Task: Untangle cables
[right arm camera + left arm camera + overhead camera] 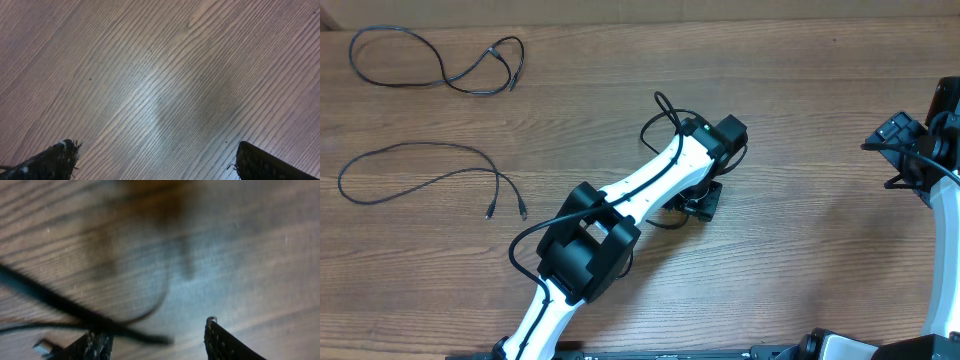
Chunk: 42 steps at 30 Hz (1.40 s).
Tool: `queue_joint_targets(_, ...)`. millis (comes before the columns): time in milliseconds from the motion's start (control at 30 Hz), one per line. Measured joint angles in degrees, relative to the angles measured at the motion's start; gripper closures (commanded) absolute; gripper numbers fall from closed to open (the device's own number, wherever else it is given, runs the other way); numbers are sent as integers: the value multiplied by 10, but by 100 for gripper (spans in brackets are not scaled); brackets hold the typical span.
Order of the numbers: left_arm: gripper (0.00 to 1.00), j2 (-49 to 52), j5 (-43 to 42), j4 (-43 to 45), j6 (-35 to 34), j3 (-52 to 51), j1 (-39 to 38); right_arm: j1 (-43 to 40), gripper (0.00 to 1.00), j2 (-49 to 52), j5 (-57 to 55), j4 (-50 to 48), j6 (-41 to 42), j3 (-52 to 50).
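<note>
Starting big: looking at a wood-grain desk [800,90] filling the whole overhead view. Seeing the left arm [620,200] stretching diagonally toward the middle, with the left end effector [701,203] hanging low over the wood, fingers spread apart and not clamping anything. Noticing the right arm [945,200] sitting off at the right edge, its right end effector [156,147] also gaping wide over nothing but bare grain. Counting two cords already lying on their own at the left side: the far cable [430,62] curling in a loose loop near the top corner, the near cable [415,170] sprawling in a wider loop below it, well apart from each other. Guessing the job is sitting about two thirds done, then, and working on the last cable [60,303] right now. Finding that one directly under the left end effector, thin, black and blurry in the wrist view, crossing in front of one finger and trailing off between the two. Spotting a small metal plug [42,347] just beside that finger. Thinking the next move is calling for closing gently on the cord, then dragging it out to a free patch of desk without snagging the arm's own wire [665,110].
</note>
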<state>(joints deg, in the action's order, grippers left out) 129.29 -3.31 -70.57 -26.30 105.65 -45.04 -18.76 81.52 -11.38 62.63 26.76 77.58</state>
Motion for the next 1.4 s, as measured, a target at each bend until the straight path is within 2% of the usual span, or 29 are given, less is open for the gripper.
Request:
queue_joint_targets(67,49,0,12,25,-19,-9,0,0,0,0,0,0,0,0)
queue_joint_targets(233,71,0,28,54,-50,-15,0,0,0,0,0,0,-1,0)
queue_joint_targets(600,68,0,32,44,-66,-15,0,0,0,0,0,0,0,0)
queue_joint_targets(1000,72,0,12,33,-89,-15,-10,0,0,0,0,0,0,0)
queue_joint_targets(1400,88,0,16,33,-116,-15,-11,0,0,0,0,0,0,0)
